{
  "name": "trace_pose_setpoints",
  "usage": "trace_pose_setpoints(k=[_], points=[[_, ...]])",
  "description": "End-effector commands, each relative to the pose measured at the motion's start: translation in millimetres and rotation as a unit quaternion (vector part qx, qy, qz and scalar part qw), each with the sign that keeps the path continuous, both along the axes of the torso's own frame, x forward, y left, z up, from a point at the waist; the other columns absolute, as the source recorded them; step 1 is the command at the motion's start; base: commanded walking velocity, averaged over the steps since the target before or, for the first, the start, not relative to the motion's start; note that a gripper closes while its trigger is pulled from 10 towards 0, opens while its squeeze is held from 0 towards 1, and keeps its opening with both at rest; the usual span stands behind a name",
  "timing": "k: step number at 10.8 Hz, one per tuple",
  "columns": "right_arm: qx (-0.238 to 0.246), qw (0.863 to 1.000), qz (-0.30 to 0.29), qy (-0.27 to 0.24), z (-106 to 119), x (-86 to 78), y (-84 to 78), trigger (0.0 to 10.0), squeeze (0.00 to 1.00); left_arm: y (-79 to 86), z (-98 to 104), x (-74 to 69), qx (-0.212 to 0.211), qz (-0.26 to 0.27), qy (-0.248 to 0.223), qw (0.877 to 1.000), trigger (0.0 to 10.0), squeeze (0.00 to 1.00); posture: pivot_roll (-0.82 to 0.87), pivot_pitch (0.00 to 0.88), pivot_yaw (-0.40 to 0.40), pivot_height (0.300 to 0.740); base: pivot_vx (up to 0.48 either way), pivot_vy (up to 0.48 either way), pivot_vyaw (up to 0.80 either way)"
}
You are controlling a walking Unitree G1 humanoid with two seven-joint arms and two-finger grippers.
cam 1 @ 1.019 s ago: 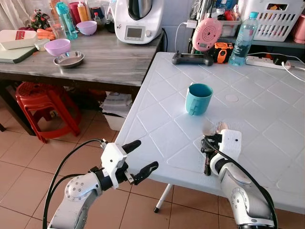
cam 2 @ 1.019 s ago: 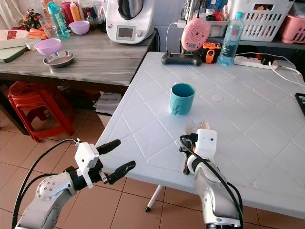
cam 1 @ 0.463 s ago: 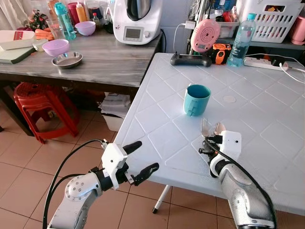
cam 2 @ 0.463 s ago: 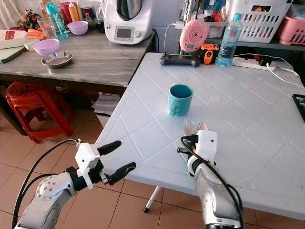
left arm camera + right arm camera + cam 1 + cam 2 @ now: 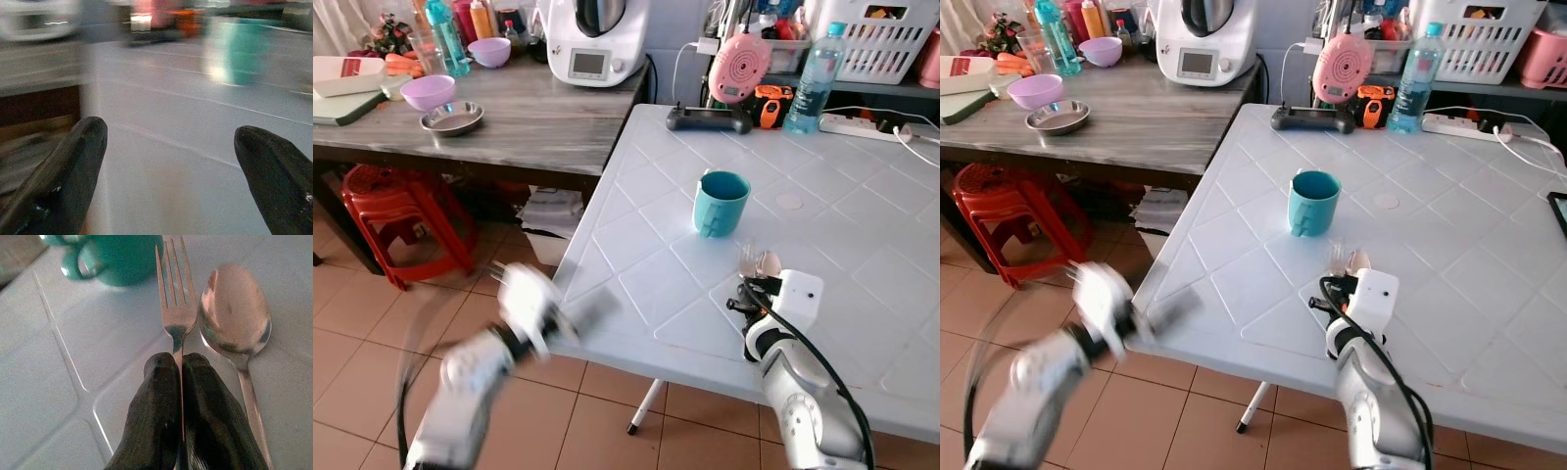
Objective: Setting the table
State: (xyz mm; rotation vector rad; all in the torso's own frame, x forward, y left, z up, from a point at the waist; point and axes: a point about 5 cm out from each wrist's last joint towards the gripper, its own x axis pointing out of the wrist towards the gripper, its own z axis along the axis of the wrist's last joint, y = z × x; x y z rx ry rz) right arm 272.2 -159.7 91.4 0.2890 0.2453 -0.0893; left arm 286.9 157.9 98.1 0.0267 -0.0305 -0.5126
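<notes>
A fork point(image 5: 173, 289) and a spoon point(image 5: 234, 313) lie side by side near the front edge of the white plastic table point(image 5: 862, 245). Both point toward a teal mug point(image 5: 721, 203) standing further in. My right gripper point(image 5: 746, 292) is low over the table and shut on the fork's handle, while the spoon point(image 5: 768, 261) lies loose beside it. My left gripper point(image 5: 587, 311) is blurred with motion at the table's left front corner. In its wrist view the fingers point(image 5: 68, 166) are spread wide with nothing between them, facing across the tabletop toward the mug point(image 5: 244, 54).
A wooden side table point(image 5: 538, 122) stands at the left, carrying a purple bowl point(image 5: 428, 92), a steel bowl point(image 5: 451, 118) and a kitchen machine point(image 5: 592, 39). A red stool point(image 5: 391, 211) sits under it. A water bottle point(image 5: 811, 69), controller point(image 5: 708, 119) and power strip point(image 5: 862, 125) line the white table's far side.
My left arm has swung up and toward the table's corner and is now blurred. My right gripper stays shut on the fork beside the spoon.
</notes>
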Motion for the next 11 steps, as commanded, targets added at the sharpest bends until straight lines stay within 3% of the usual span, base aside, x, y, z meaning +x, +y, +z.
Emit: trace_pose_setpoints(k=[1, 2, 3, 11], points=[[-0.002, 0.999, -0.004, -0.044, 14.7, 0.3, 4.1, 0.0, 0.0, 11.5, -3.1, 7.1, 0.005, 0.058, 0.01, 0.998, 10.0, 0.0, -0.05, 0.012, 0.038, 0.74, 0.0, 0.0, 0.0], [-0.006, 0.998, 0.0, -0.059, 17.9, -1.1, 7.0, 7.4, 0.0, 14.0, -2.4, 9.9, -0.005, 0.073, 0.009, 0.997, 10.0, 0.0, -0.05, 0.008, 0.039, 0.74, 0.0, 0.0, 0.0], [-0.011, 0.997, 0.002, -0.07, 19.4, -2.8, 10.4, 10.0, 0.0, 13.2, -2.1, 11.9, -0.021, 0.08, 0.01, 0.996, 10.0, 0.0, -0.05, 0.003, 0.04, 0.74, 0.0, 0.0, 0.0], [-0.017, 0.996, -0.01, -0.087, 22.2, -1.1, 11.8, 10.0, 0.0, 3.6, -2.8, 16.2, -0.041, 0.07, 0.002, 0.997, 10.0, 0.0, -0.05, 0.003, 0.04, 0.74, 0.0, 0.311, -0.47]])
